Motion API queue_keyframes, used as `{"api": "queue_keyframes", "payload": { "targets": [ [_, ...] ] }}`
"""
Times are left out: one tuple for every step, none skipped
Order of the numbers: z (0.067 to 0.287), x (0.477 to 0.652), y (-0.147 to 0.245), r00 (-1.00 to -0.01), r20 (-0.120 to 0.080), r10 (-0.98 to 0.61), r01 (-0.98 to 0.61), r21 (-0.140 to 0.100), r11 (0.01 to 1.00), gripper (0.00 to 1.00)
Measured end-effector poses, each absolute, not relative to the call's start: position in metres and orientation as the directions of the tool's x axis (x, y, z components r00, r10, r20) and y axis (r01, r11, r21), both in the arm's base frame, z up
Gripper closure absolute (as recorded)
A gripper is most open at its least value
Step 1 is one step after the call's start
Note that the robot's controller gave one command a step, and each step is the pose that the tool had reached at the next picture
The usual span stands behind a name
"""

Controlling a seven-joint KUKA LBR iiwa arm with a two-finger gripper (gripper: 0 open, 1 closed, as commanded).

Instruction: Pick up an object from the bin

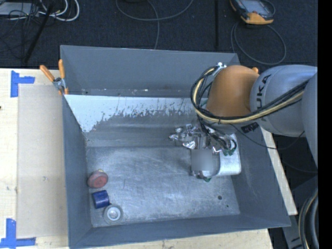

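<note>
At the near left corner of the bin (155, 193) a clear round cap (112, 213) lies by the front wall. A blue cylinder (100, 198) lies just behind it, and a reddish-brown disc (97, 179) just behind that. The three sit close together, well apart from everything else. Farther back, on the right half of the floor, the gripper (204, 176) points down close to the metal, and the view does not show whether it is released or clenched. A white block (231, 163) is part of it, on the side the arm (231, 90) comes from. Wrapped on the gripper is a crumpled silvery thing (181, 135), perhaps foil.
</note>
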State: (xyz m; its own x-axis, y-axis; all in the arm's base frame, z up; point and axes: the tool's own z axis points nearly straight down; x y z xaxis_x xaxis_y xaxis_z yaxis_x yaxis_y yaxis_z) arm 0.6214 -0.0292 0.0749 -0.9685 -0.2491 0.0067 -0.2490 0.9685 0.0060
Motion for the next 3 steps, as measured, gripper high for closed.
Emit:
{"api": "queue_keyframes", "payload": {
  "targets": [
    [0.107, 0.618, -0.049, -0.995, -0.003, -0.102, -0.102, 0.000, 0.995, 0.00],
    [0.086, 0.617, -0.077, -0.936, -0.015, -0.351, -0.352, 0.008, 0.936, 0.00],
    [0.086, 0.620, -0.081, -0.937, -0.027, -0.348, -0.348, -0.004, 0.938, 1.00]
  ]
}}
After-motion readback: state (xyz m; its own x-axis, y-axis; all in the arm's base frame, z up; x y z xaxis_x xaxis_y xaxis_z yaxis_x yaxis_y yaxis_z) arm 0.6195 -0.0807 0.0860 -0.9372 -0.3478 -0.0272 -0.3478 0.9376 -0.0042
